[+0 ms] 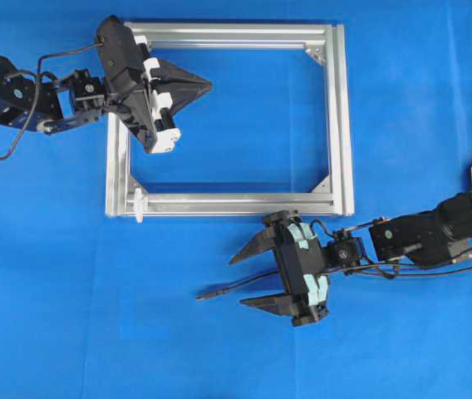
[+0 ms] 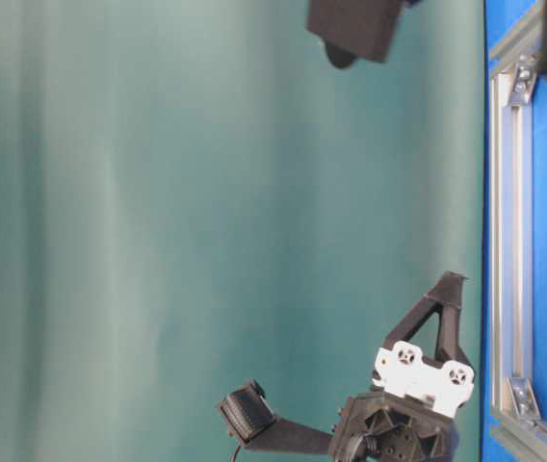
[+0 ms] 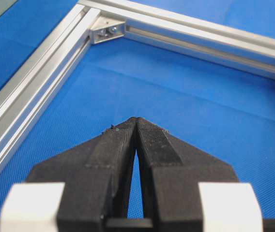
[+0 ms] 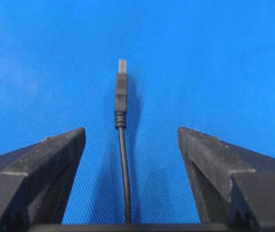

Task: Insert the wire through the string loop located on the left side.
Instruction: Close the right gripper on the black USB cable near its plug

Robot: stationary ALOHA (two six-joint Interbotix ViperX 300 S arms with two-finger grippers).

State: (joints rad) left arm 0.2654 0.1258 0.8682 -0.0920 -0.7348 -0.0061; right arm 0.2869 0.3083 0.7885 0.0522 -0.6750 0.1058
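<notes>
My right fingers (image 4: pixel 130 179) stand wide apart around the wire (image 4: pixel 121 104), ready to grasp it; my left fingers (image 3: pixel 137 126) are clenched, empty, over the frame (image 3: pixel 36 82).

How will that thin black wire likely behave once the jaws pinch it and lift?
The wire looks thin and curves gently on the cloth, so it will probably sag. Its plug is thicker and looks rigid, so the tip may droop. It looks light, lying between the right gripper and its open jaws.

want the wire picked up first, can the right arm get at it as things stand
Probably yes: the right end effector is open with the wire lying untouched on the mat between its fingers, and nothing blocks the way.
</notes>
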